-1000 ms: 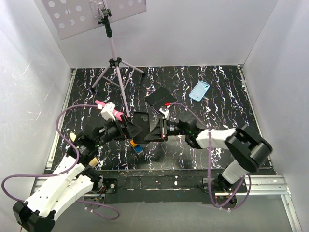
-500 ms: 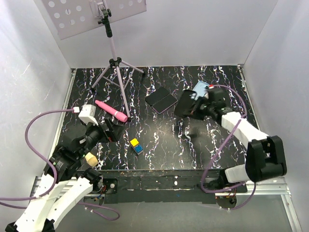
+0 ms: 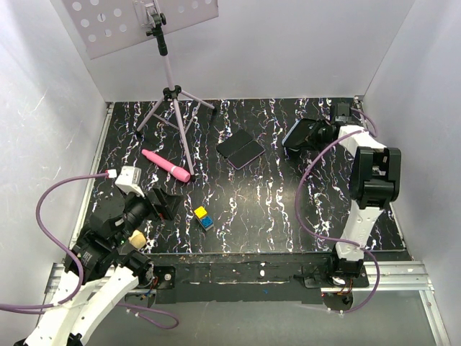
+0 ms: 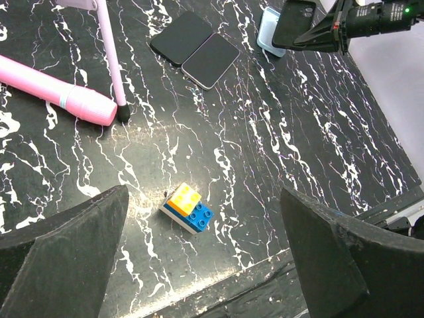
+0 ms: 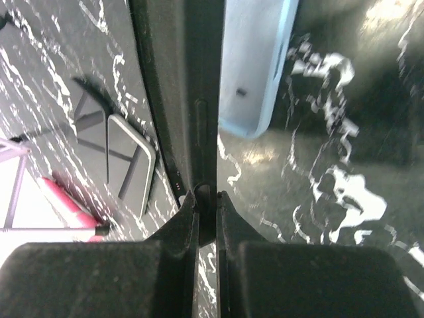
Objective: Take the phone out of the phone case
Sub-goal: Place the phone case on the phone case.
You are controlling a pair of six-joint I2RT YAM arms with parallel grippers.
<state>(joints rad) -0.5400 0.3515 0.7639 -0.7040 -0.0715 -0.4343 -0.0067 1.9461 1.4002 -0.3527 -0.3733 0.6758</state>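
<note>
My right gripper (image 3: 317, 133) is shut on one short end of the phone (image 3: 301, 134), a thin black slab held tilted above the table at the back right. In the right wrist view the phone (image 5: 192, 99) runs edge-on from the closed jaws of the right gripper (image 5: 207, 199). The light blue phone case (image 5: 255, 59) lies empty on the table just beyond it. The left wrist view shows the phone (image 4: 291, 23) over the case (image 4: 266, 40). My left gripper (image 3: 162, 204) hangs open and empty at the near left, its fingers (image 4: 59, 245) spread wide.
A yellow and blue brick stack (image 3: 202, 217) sits near the front edge. A pink cylinder (image 3: 166, 166) lies at the left beside a tripod (image 3: 173, 108). A dark folded wallet (image 3: 241, 149) rests in the middle of the black marbled table (image 3: 274, 194). White walls close in three sides.
The left gripper opened a little wider and pulled back a short way to the left. The right arm swung from the middle to the back right, carrying the phone over the case.
</note>
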